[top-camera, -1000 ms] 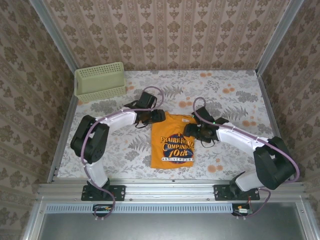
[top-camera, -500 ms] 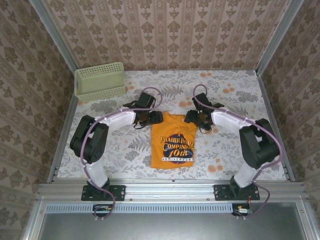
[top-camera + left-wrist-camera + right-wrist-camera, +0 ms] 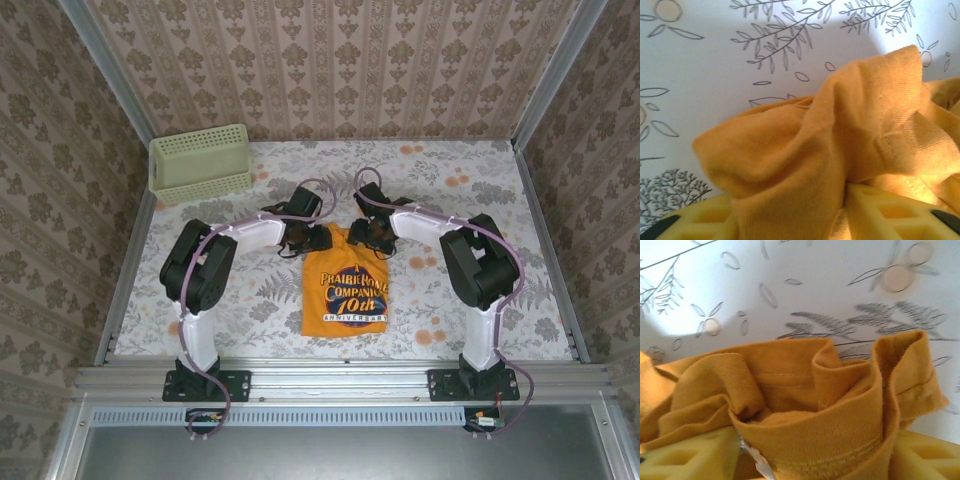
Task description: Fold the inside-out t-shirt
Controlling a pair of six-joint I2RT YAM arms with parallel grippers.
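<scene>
Wallpaper (image 3: 330, 70) surrounds flowered table (image 3: 480, 190); left claw (image 3: 320, 238) and right claw (image 3: 364, 236) each closing on t-shirt (image 3: 345, 290).

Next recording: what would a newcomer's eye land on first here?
The orange-yellow t-shirt stands out, lying mid-table with its dark printed lettering facing up. At its far edge the left gripper and right gripper sit close together, each with bunched cloth between its closing yellow fingers. A pale green basket sits at the far left corner.
</scene>
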